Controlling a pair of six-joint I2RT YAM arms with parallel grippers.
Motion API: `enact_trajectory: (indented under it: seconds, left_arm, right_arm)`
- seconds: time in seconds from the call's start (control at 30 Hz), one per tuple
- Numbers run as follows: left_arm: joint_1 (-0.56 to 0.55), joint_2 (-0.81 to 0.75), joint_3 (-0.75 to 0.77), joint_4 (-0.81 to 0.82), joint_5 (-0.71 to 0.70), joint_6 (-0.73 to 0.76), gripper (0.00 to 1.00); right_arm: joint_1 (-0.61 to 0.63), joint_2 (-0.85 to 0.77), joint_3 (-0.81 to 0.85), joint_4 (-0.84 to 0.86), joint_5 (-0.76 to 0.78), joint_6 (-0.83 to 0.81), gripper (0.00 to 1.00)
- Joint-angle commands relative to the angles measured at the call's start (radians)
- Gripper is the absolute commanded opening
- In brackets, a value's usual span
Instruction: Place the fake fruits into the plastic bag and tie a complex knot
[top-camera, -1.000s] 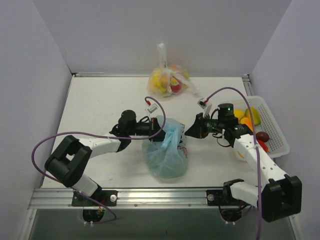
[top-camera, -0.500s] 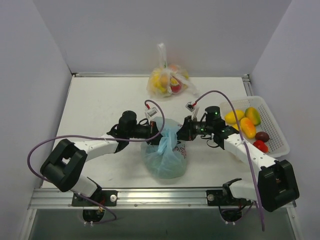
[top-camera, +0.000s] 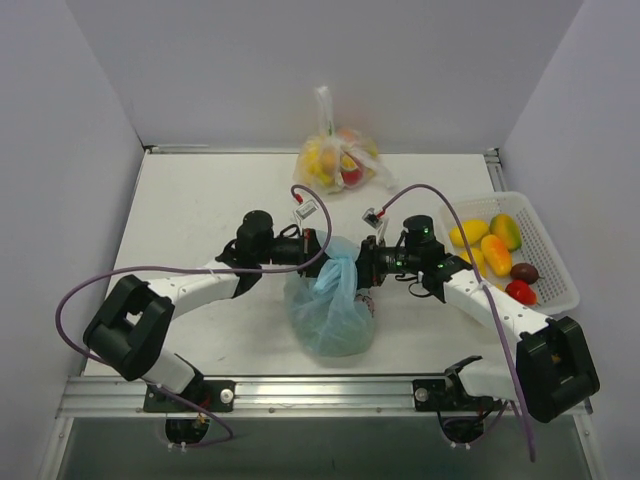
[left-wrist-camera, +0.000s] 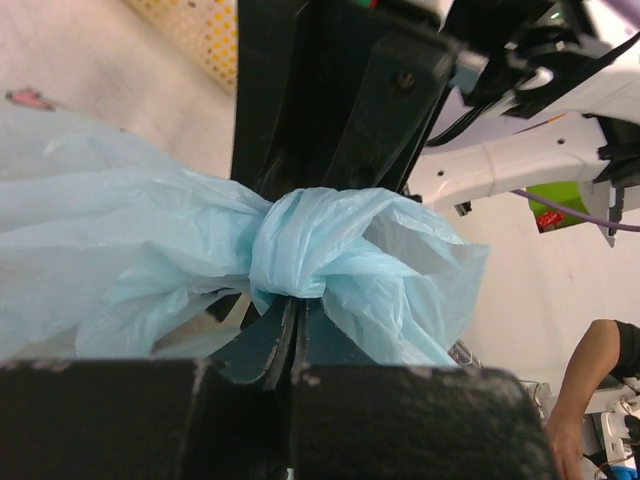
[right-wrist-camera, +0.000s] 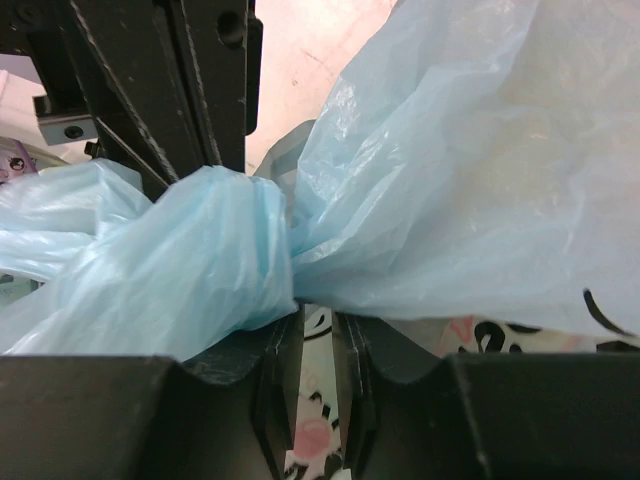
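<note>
Light-blue bag (top-camera: 325, 315) is bulging mid-frame, 1 knot (left-wrist-camera: 300, 245) cinching; left gripper (left-wrist-camera: 292, 340) is clamping its plastic, right gripper (right-wrist-camera: 318, 350) can't tell. Fruits (top-camera: 493, 248) are sitting in right-side basket (top-camera: 556, 272).

Top external: fixed, high behind the arm bases, tilted down toward the back wall. Whole table (top-camera: 200, 200) in frame: bases at 6 o'clock, white basket (top-camera: 552, 250) at 3, clear bag (top-camera: 337, 163) at 12, plastic bag (top-camera: 330, 310) just below centre.

Left wrist: rides the left gripper (top-camera: 320, 247) and looks out along its own fingers. Very close: the knot (left-wrist-camera: 300, 245) sits mid-frame, right arm (left-wrist-camera: 520, 165) behind it at 2 o'clock.

Right wrist: same mount on the right gripper (top-camera: 363, 268), facing the opposite way, equally close. Bag skin fills 12 to 4 o'clock.

Overlap: all three see the knot, and the wrist views see it from opposite sides.
</note>
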Motion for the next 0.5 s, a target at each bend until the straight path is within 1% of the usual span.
enact_trajectory:
  seconds: [0.0, 0.13, 0.33, 0.37, 0.47]
  left_arm:
    - [0.004, 0.008, 0.067, 0.116, 0.007, -0.046, 0.0]
    - [0.004, -0.004, 0.021, 0.113, -0.007, -0.032, 0.0]
    - [0.018, -0.053, -0.048, -0.106, -0.077, 0.055, 0.0]
    - [0.018, -0.059, -0.051, -0.124, -0.086, 0.063, 0.0]
    - [0.016, -0.069, -0.056, -0.167, -0.097, 0.057, 0.0]
  right_arm:
    - [0.017, -0.003, 0.013, 0.095, -0.078, 0.038, 0.2]
    - [0.017, -0.008, 0.013, 0.139, -0.112, 0.081, 0.28]
    - [0.008, -0.023, 0.001, 0.274, -0.13, 0.197, 0.35]
    - [0.006, -0.022, -0.002, 0.295, -0.13, 0.234, 0.38]
    - [0.006, -0.011, -0.009, 0.349, -0.115, 0.279, 0.41]
